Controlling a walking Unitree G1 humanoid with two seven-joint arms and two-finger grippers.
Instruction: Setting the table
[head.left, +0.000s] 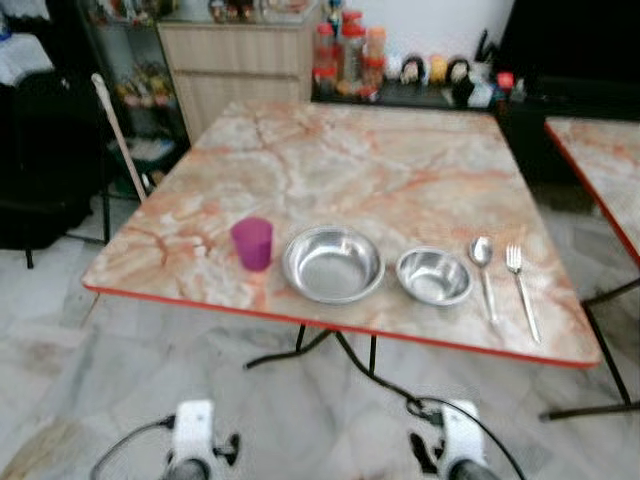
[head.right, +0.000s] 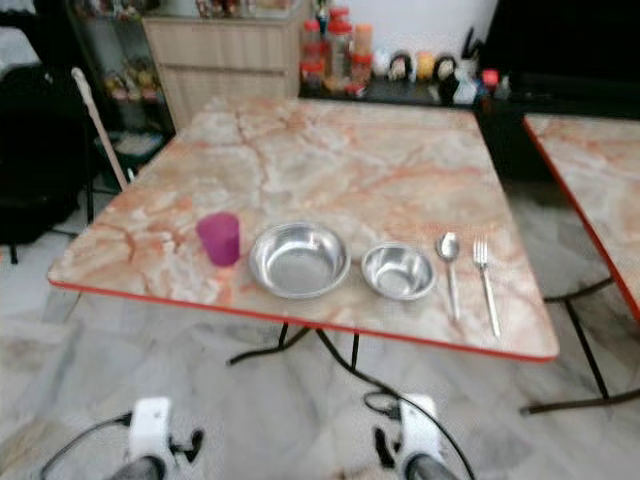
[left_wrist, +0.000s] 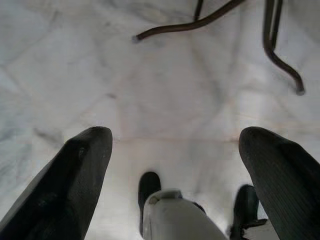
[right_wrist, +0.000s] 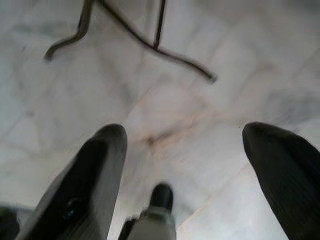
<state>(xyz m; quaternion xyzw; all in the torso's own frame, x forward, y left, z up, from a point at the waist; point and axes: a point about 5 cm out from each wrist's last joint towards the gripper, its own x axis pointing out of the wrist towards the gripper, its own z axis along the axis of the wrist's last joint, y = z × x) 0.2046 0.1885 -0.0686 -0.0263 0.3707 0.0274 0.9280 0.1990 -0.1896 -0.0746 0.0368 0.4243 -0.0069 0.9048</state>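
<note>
Along the near edge of a marble-patterned table (head.left: 340, 160) with a red rim stand a purple cup (head.left: 252, 243), a large steel bowl (head.left: 333, 264), a small steel bowl (head.left: 434, 276), a spoon (head.left: 484, 272) and a fork (head.left: 521, 288), in a row from left to right. Both arms hang low in front of the table, over the floor. My left gripper (left_wrist: 175, 165) is open above the tiles, its two black fingers (left_wrist: 70, 185) wide apart with nothing between them. The right gripper (right_wrist: 190, 170) is open too, over bare floor.
A second marble table (head.left: 600, 170) stands at the right. Black bent table legs (head.left: 330, 350) run under the near table. A broom handle (head.left: 118, 135) leans at the left. A wooden cabinet (head.left: 235, 65) and a dark counter with jars (head.left: 350, 55) line the back wall.
</note>
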